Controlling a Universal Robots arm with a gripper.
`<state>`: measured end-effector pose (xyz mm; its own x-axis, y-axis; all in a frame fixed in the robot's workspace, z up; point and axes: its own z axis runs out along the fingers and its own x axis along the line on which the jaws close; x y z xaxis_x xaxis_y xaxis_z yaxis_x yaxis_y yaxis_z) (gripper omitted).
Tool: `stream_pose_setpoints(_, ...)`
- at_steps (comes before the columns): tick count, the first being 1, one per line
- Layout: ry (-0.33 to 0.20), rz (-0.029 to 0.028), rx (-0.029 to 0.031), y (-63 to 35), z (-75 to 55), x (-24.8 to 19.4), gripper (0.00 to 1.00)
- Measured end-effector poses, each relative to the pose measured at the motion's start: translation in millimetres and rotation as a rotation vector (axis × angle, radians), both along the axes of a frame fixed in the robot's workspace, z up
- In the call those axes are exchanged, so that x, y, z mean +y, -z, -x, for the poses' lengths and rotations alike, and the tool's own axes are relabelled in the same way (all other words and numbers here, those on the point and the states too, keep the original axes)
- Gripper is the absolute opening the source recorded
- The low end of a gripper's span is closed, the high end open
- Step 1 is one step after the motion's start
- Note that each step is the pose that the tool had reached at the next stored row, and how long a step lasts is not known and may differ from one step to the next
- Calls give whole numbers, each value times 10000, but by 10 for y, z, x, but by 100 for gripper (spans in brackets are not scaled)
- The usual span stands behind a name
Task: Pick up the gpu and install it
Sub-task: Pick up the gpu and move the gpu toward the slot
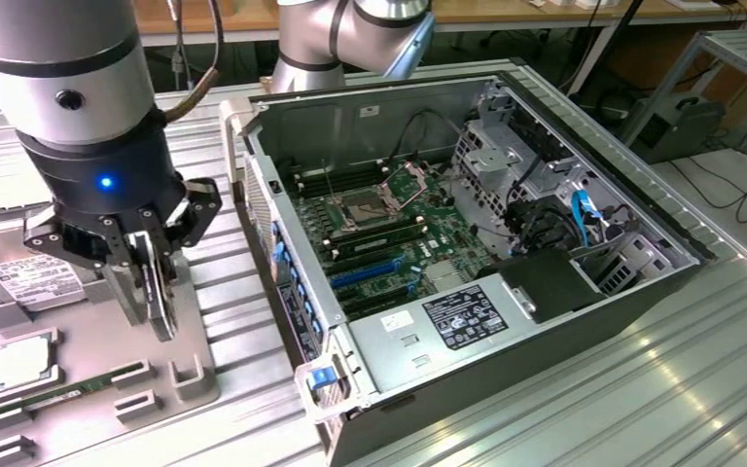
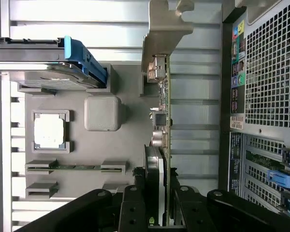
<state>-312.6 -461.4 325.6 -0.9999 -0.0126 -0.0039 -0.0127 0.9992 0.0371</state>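
As the exterior view showed it, the gpu (image 1: 160, 313) was a thin dark card that stood upright on its edge, with a round black fan on one flat face. It was over the grey tray (image 1: 88, 336), near the tray's edge that faced the open computer case (image 1: 529, 389). I could not tell if its lower edge touched the tray or hung just above it. The gripper (image 1: 149, 284) came down from above, and its fingers were closed narrowly on the two faces of the card, so the card was held between them. On the same tray, further from the case, lay a silver hard drive (image 1: 30, 282), a processor (image 1: 20, 362) and a green memory stick (image 1: 62, 394).

In the wrist view the gpu (image 2: 166, 113) appeared edge-on as a narrow green board with small silver parts along it, a pale metal bracket at its far end and the round fan close to the fingers. The gripper (image 2: 159, 195) clamped the card from both sides with its black fingers (image 2: 133, 203). Under the card was the tray (image 2: 130, 125), and beside it the perforated back wall of the case (image 2: 270, 63).
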Motion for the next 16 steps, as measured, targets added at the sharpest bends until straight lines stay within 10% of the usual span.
stream_pose_setpoints(3,0,0,0,-148,0,0,28)
stream_pose_setpoints(6,0,0,-1,-598,0,0,28)
stream_pose_setpoints(16,0,0,-1,-857,0,0,28)
